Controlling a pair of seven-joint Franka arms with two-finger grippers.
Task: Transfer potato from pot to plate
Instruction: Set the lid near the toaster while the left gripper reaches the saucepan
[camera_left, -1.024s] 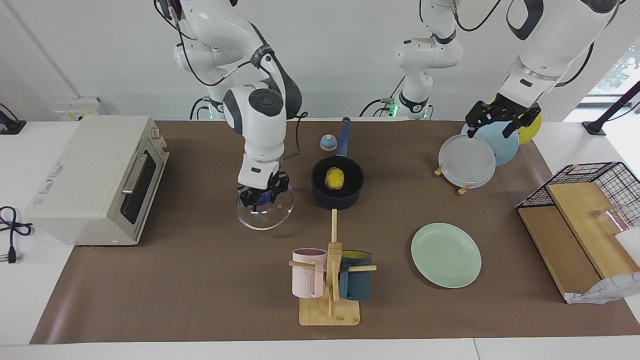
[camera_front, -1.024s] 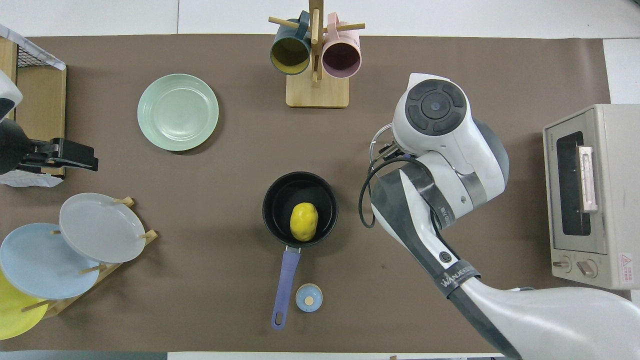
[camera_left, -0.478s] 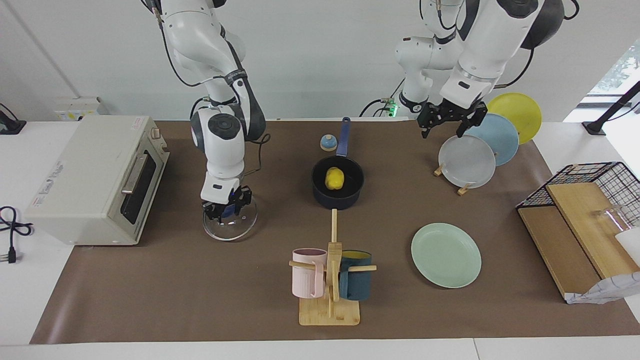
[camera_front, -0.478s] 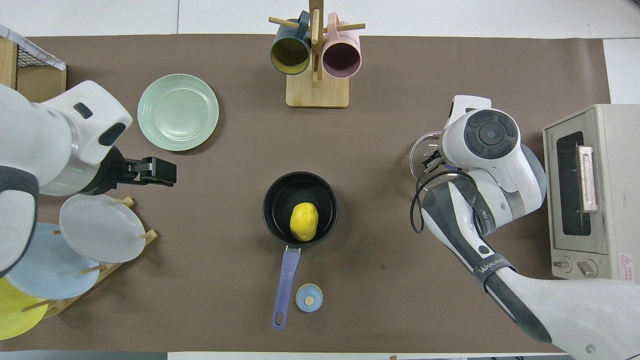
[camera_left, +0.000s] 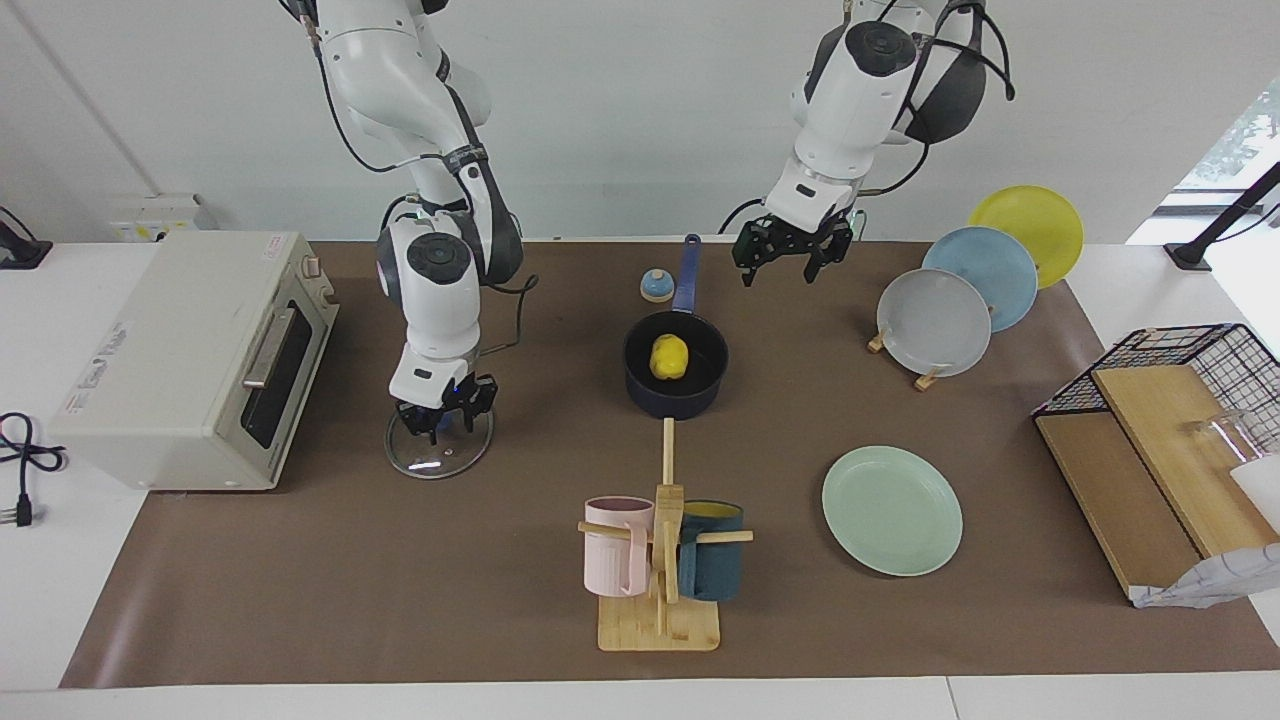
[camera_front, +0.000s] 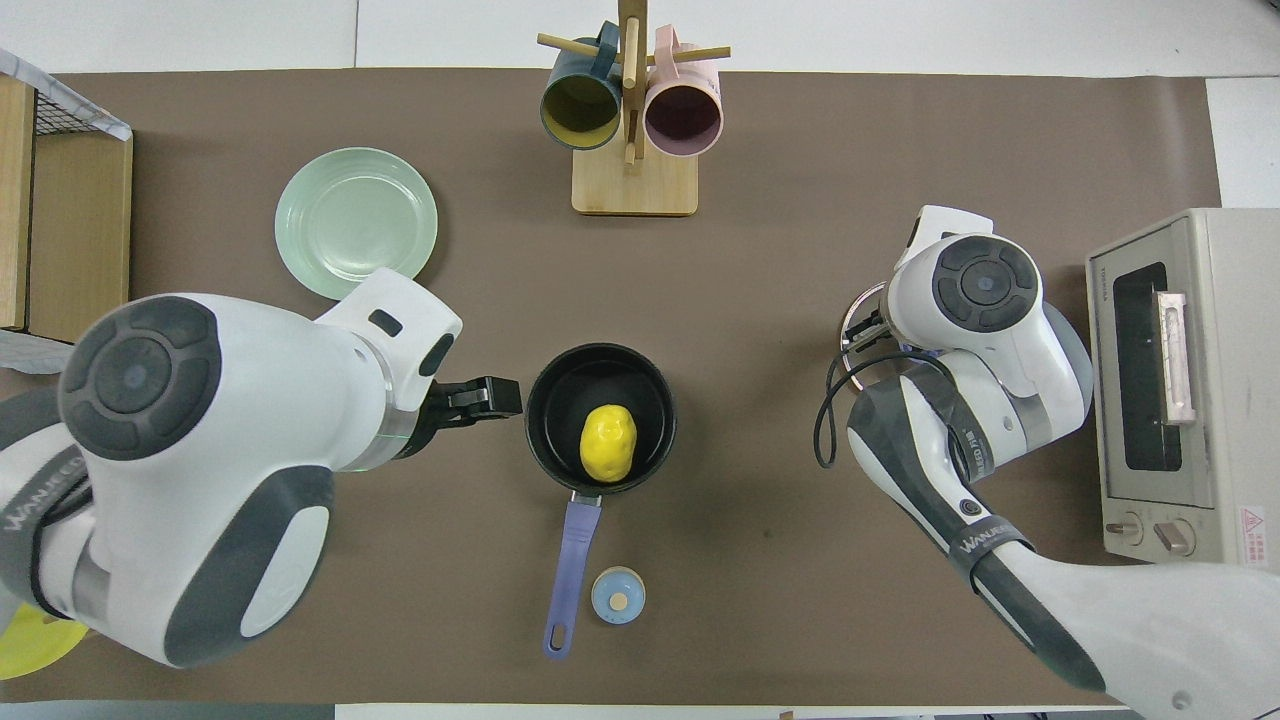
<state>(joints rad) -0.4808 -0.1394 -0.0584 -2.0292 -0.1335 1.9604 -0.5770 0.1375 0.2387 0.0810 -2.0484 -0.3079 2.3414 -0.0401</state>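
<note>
On my bench (camera_left: 420, 590), the toaster oven (camera_left: 190, 355) sits at the right arm's end. The plate (camera_left: 892, 510) lies bare toward the left arm's end, farther from the robots than the pot (camera_left: 676, 378). In that pot rests the potato (camera_left: 669, 357). My right hand (camera_left: 441, 416) sits low on the glass lid (camera_left: 437, 452), fingers around its knob; I cannot tell how firmly. My left hand (camera_left: 791, 262) hangs spread wide, in the air beside the pot.

Our left tool (camera_left: 792, 258) hangs raised in the air, fingers spread apart; our right tool (camera_left: 441, 415) points straight down, low over the surface.
</note>
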